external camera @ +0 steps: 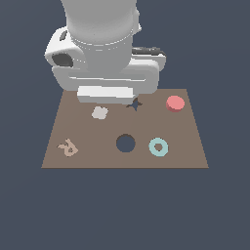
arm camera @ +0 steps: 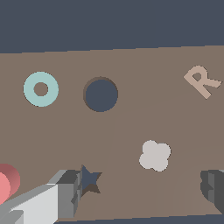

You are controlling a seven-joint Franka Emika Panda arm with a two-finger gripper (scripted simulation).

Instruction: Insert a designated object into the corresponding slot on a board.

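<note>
The salmon-red disc (external camera: 175, 103) lies flat on the brown board (external camera: 188, 139) near its far corner on the exterior view's right; the wrist view catches only its edge (arm camera: 6, 183). The plain round slot (external camera: 125, 143) (arm camera: 100, 94) sits empty near the board's middle front. My gripper (arm camera: 140, 188) hangs open above the board's far edge, over the star-shaped hole and the grey lobed piece, with nothing between its fingers (arm camera: 65, 190). In the exterior view the arm's hand hides the fingers. The disc is well off to the side of the gripper.
A teal ring (external camera: 158, 147) (arm camera: 40, 89) lies next to the round slot. Also on the board are a pale grey lobed piece (external camera: 99, 113) (arm camera: 155, 155), a tan letter R (external camera: 68, 147) (arm camera: 201, 81) and a dark star-shaped hole (external camera: 134, 104) (arm camera: 89, 178).
</note>
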